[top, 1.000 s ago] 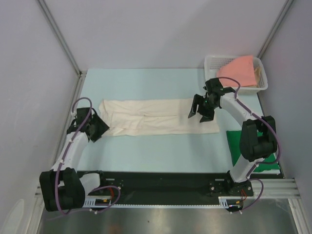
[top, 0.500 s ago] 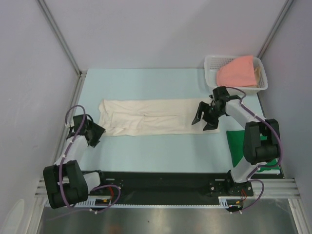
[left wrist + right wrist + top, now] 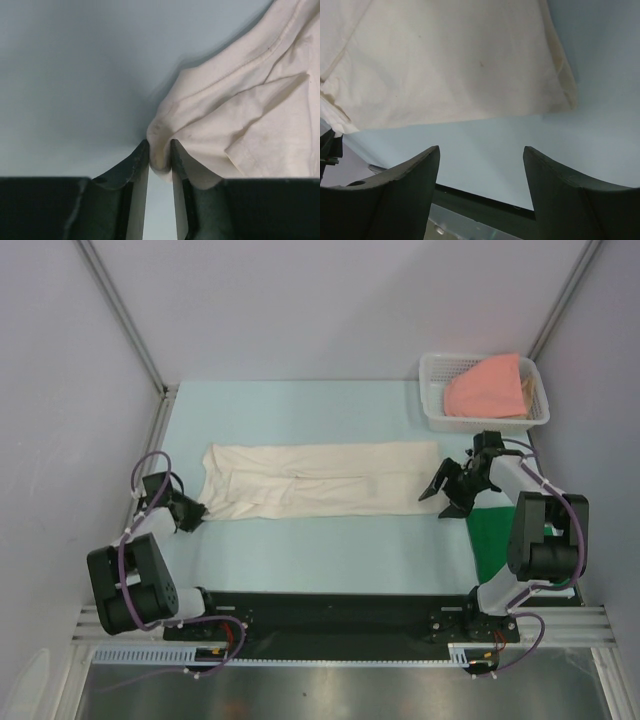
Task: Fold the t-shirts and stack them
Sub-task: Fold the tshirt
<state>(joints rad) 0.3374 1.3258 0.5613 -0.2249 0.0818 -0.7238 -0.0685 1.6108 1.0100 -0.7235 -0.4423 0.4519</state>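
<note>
Three shirts show from the top camera. The cream shirt [image 3: 320,480] lies as a long strip across the middle of the tabletop [image 3: 300,410], running from its left side to its right. The pink shirt [image 3: 485,388] sits in the basket [image 3: 432,390] at the far right corner, and the green shirt [image 3: 495,535] lies by the near right corner, partly under the right arm. The left claw [image 3: 192,511] is at the strip's near-left corner, and the right claw [image 3: 452,492] hangs just off its right end. A low sweep of that arm could snag and rumple the green shirt.

On the left wrist camera, the left claw [image 3: 160,150] is clamped on a small pucker of the cream shirt [image 3: 250,115], and only the hem's edge sits between the tips. That bite looks thin, so a brisk pull could slip it free. If it holds, the strip may drag askew.

On the right wrist camera, the right claw [image 3: 481,155] is spread wide over bare tabletop [image 3: 600,60]. It holds nothing, and the cream shirt [image 3: 445,60] ends just beyond the tips. With this end loose, any lift from the left would probably let it trail and bunch, spoiling the fold.
</note>
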